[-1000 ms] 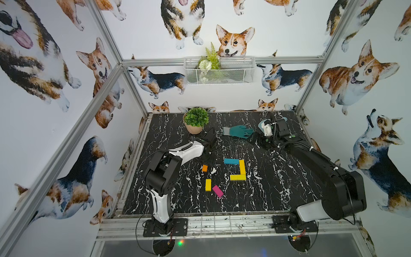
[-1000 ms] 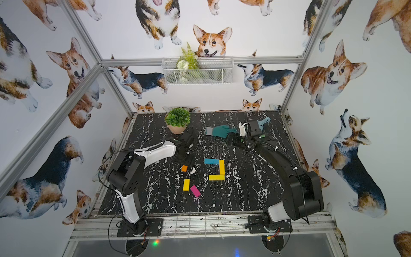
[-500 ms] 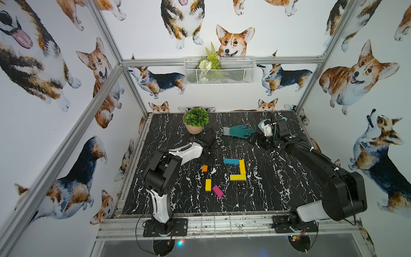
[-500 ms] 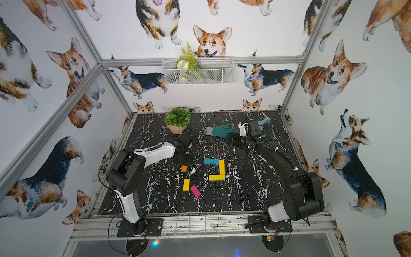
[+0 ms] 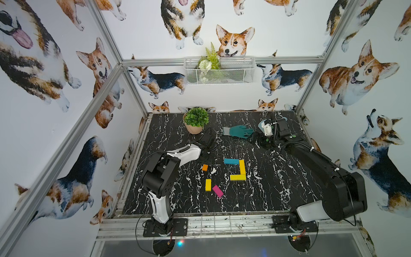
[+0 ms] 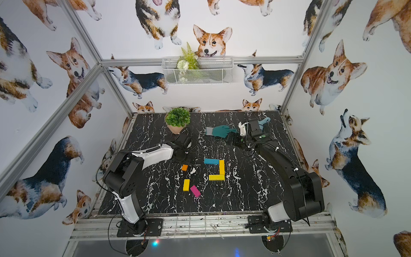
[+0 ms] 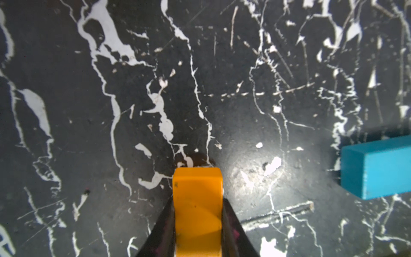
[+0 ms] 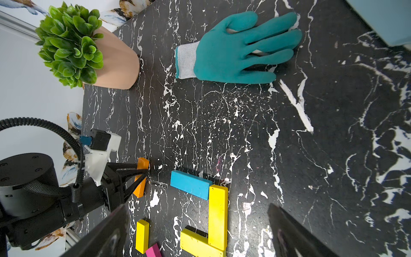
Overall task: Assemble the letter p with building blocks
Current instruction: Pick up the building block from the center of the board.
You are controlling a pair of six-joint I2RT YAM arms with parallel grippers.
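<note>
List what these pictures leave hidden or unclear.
Left end effector: too dark and small in both top views to read its grip.
Orange rectangular building block: one end cut off by the left wrist view's edge.
Magenta rectangular building block: mostly cut off by the right wrist view's edge.
Light-blue toy pan: largely hidden behind the right arm in both top views.

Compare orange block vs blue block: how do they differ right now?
The orange block is clamped in the left tool; the blue block lies free. The blue block touches the end of a yellow block; the orange block sits apart from the others. Both are solid-coloured rectangular bars.
</note>
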